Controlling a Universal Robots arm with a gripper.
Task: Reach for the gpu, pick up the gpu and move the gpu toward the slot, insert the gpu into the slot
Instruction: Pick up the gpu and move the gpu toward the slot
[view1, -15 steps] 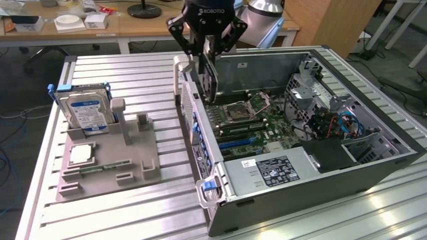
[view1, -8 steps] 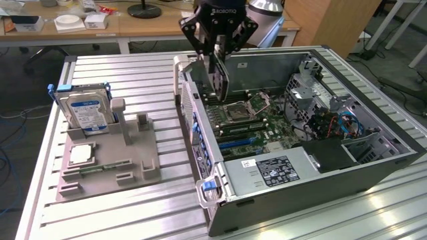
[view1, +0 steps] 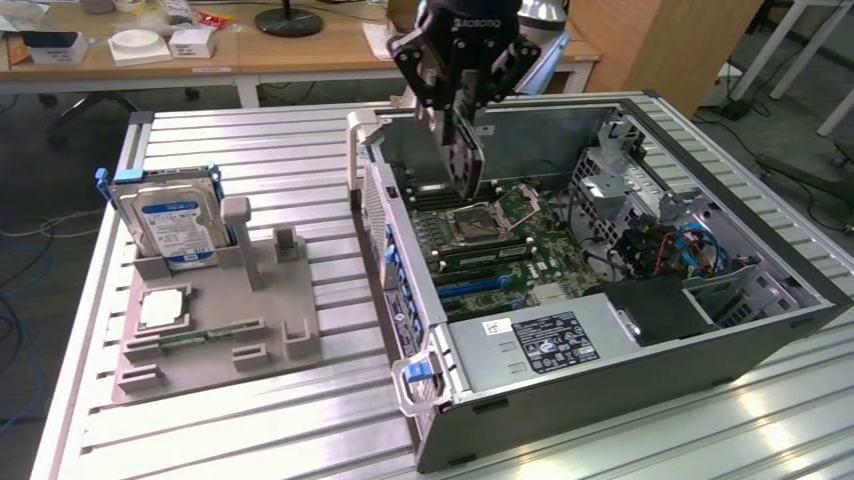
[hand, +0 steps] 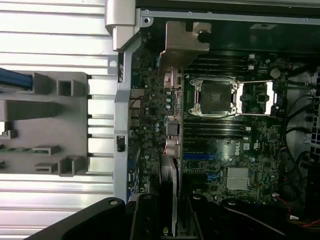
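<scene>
My black gripper (view1: 454, 112) is clenched on the thin dark gpu card (view1: 462, 155), which hangs upright at upper centre of the exterior view, over the open dark grey computer case (view1: 667, 365). I'd turn its edge parallel to the motherboard's long blue plastic slot (view1: 471, 286) and level.

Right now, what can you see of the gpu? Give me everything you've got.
The gpu is a thin flat card, dark on its visible face. It hangs on edge from the claw, which is shut on its upper part. It is over the open computer case, above the green motherboard near the processor socket, and seems clear of the board. The wrist view shows it edge-on as a narrow strip. Nothing else appears to touch it.
</scene>
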